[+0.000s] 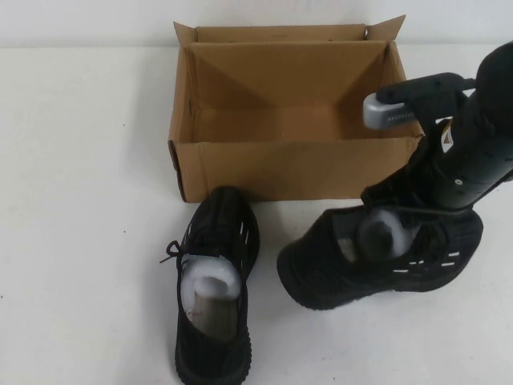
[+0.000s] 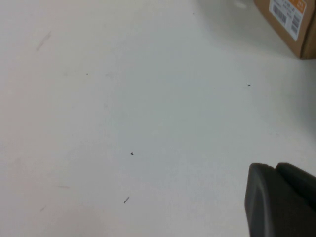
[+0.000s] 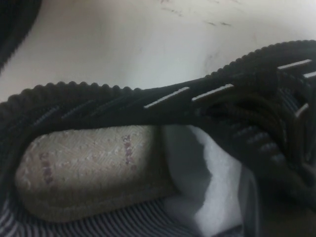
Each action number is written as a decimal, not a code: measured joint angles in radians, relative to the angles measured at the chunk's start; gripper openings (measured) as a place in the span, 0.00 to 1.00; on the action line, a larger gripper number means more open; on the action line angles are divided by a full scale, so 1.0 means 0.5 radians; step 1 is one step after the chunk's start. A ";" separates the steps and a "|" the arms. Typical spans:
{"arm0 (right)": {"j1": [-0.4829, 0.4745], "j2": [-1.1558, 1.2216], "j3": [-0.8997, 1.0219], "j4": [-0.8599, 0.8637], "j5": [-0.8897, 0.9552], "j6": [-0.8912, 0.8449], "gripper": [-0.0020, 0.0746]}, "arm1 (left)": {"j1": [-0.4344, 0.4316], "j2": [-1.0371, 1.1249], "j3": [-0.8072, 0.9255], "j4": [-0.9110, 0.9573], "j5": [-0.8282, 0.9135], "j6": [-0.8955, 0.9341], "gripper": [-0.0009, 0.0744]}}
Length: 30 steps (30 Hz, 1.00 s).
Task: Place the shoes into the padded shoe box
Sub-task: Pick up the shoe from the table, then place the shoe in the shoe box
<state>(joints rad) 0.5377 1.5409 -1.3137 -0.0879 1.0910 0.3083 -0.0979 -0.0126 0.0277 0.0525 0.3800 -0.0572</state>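
The shoes lay on the white table point(image 1: 80, 160) in front of the open cardboard box point(image 1: 288, 168), which had nothing in it. The left shoe point(image 1: 215, 297) rested flat on its sole, toe toward the box's front wall and close to it. The right shoe point(image 1: 377, 257) sat to its right, tipped up with its opening facing the camera and white paper stuffing point(image 1: 389, 233) showing inside.

Both looked light and soft: knit uppers that would give under a squeeze, stiffened somewhat by the stuffing and ribbed soles. The collar rim or heel looked like the firmest place to grip.

The right gripper point(image 1: 417, 216) came down onto the right shoe at its collar; its wrist camera looked straight into the shoe's opening at the insole point(image 3: 89, 168). Whether its fingers had closed on the rim could not be told. The left gripper point(image 2: 281, 202) hung over bare table beside the box, well away from both shoes, its grip not visible.
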 joint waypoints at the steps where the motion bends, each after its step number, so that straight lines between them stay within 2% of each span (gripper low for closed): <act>1: 0.000 0.000 0.000 0.000 -0.004 0.059 0.05 | 0.000 0.000 0.000 0.000 0.000 0.000 0.01; 4: 0.000 0.000 0.000 0.000 -0.025 0.234 0.05 | 0.000 0.000 0.000 0.000 0.000 0.000 0.01; 5: 0.000 0.000 0.000 0.000 -0.029 0.273 0.02 | 0.000 0.000 0.000 0.000 0.000 0.000 0.01; 6: 0.000 0.000 0.000 0.000 -0.034 0.306 0.05 | 0.000 0.000 0.000 0.000 0.000 0.000 0.01; 13: 0.000 0.000 -0.086 0.004 0.009 0.400 0.05 | 0.000 0.000 0.000 0.000 0.000 0.000 0.01; 22: 0.000 0.055 -0.594 -0.023 0.088 0.408 0.05 | 0.000 0.000 0.000 0.000 0.000 0.000 0.01; 30: 0.000 0.415 -1.215 -0.090 0.196 0.380 0.05 | 0.000 0.000 0.000 0.000 0.000 0.000 0.01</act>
<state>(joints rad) 0.5377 1.7484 -1.9215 -0.1329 1.1890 0.4982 -0.0979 -0.0126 0.0277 0.0525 0.3800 -0.0572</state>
